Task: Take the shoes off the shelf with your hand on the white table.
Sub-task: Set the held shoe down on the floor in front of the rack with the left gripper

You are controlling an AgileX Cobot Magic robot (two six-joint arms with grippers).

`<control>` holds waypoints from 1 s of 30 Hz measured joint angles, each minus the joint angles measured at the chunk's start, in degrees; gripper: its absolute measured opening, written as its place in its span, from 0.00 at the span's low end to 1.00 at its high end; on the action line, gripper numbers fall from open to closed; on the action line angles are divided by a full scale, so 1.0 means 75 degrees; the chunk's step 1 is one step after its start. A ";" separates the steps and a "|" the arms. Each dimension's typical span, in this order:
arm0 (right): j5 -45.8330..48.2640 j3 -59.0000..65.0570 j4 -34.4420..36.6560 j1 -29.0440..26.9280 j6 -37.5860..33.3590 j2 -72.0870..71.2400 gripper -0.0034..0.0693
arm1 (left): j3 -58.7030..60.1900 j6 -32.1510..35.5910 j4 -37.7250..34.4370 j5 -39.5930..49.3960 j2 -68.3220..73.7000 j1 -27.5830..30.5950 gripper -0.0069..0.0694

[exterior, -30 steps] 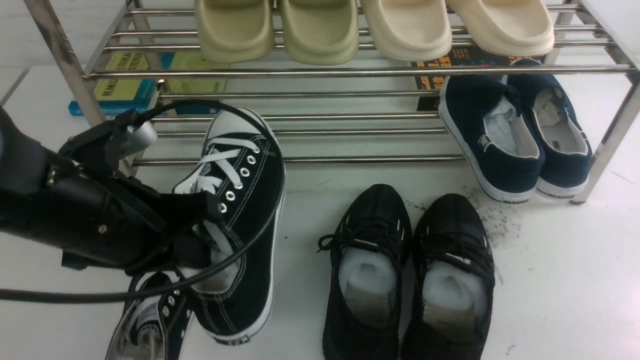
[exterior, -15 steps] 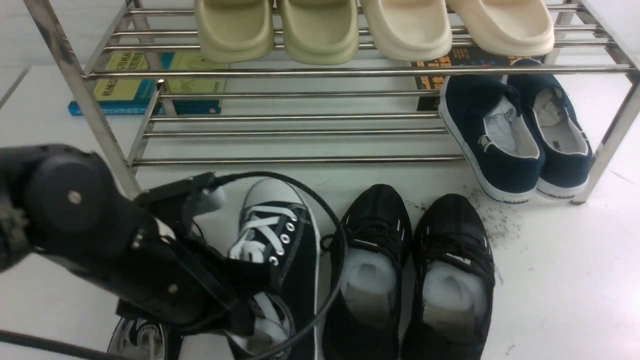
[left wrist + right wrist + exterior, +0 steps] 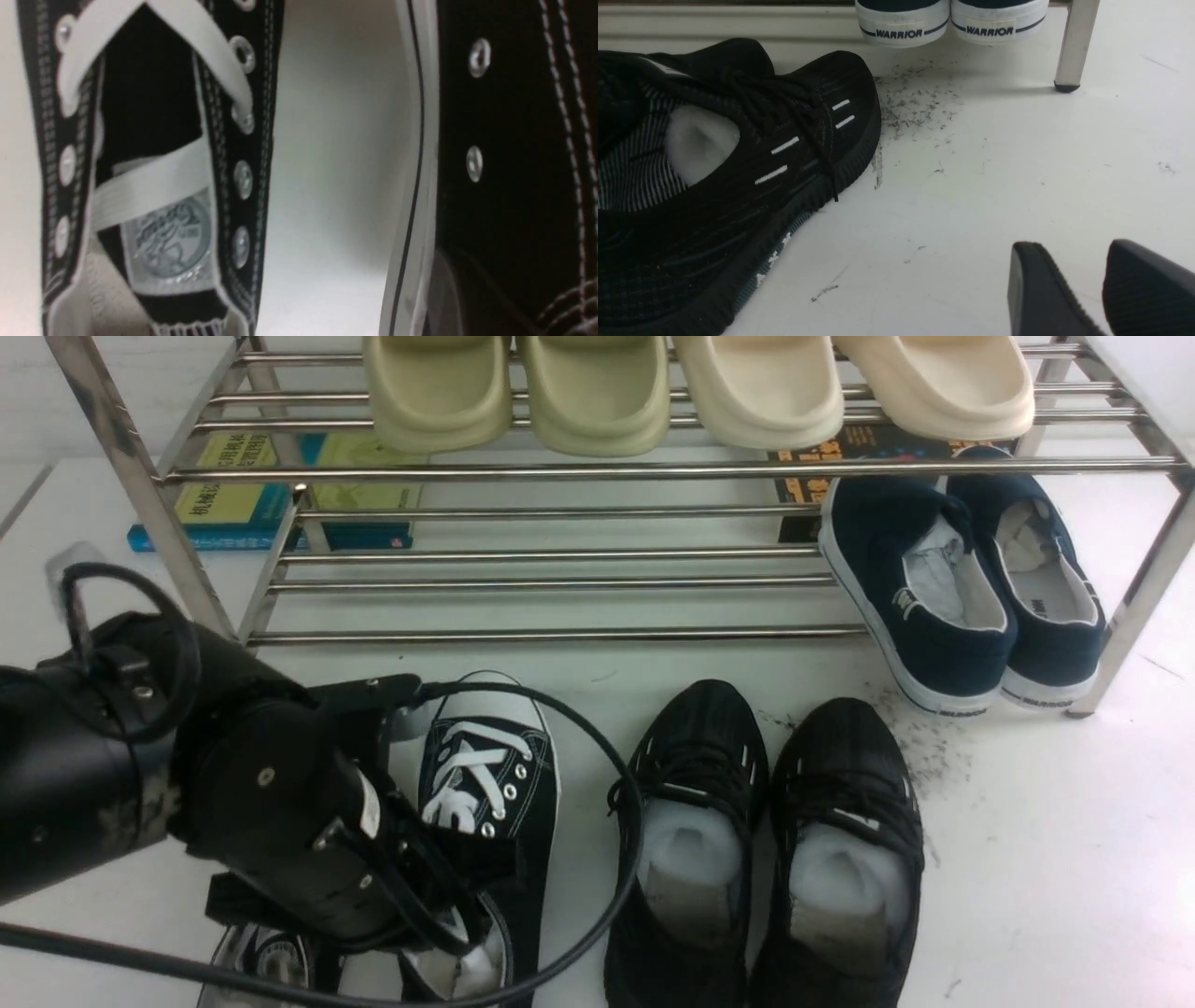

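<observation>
My left pincer (image 3: 457, 873) is clamped on a sneaker (image 3: 495, 775) at lower left of frame, off the shelf (image 3: 560, 635). Other sneaker (image 3: 266, 961) at bottom edge. Right pincer (image 3: 1071, 249) is part open, over the table (image 3: 971, 186).

The front view looks forward and down from between the arms, across the counter (image 3: 1027, 859) to the shelf (image 3: 653, 469). The left wrist view hangs very close over the canvas sneakers (image 3: 514, 140). The right wrist view skims low along the counter, sharing the black running shoes (image 3: 738, 177) and navy slip-ons (image 3: 903, 18) with the front.
</observation>
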 joint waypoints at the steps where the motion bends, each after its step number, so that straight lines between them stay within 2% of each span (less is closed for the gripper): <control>1: 0.0000 0.0000 0.0009 0.0000 0.0000 0.0000 0.37 | 0.0000 -0.0030 0.0002 0.0045 -0.0003 0.0000 0.10; 10: 0.0000 0.0000 0.0009 0.0000 0.0000 0.0000 0.37 | 0.0025 -0.0256 0.0060 0.0084 0.0620 -0.0010 0.11; 15: 0.0000 0.0000 -0.0004 0.0000 0.0000 0.0000 0.37 | 0.0025 -0.0279 0.0060 -0.0062 0.0927 -0.0012 0.17; 17: 0.0000 0.0000 -0.0004 0.0000 0.0000 0.0000 0.37 | 0.0025 -0.0277 0.0060 -0.0123 0.0927 -0.0018 0.21; 22: 0.0000 0.0000 -0.0004 0.0000 0.0000 0.0000 0.37 | 0.0025 -0.0407 0.0068 -0.0230 0.0749 -0.0018 0.42; 23: 0.0000 0.0000 -0.0004 0.0000 0.0000 0.0000 0.37 | 0.0025 -0.0427 0.0068 -0.0232 0.0749 -0.0018 0.43; 25: 0.0000 0.0000 0.0003 0.0000 0.0000 0.0000 0.37 | 0.0016 -0.0523 0.0091 -0.0222 0.0378 -0.0018 0.55; 30: 0.0000 0.0000 0.0003 0.0000 0.0000 0.0000 0.37 | -0.0308 -0.0611 0.0273 0.0125 -0.0360 -0.0018 0.65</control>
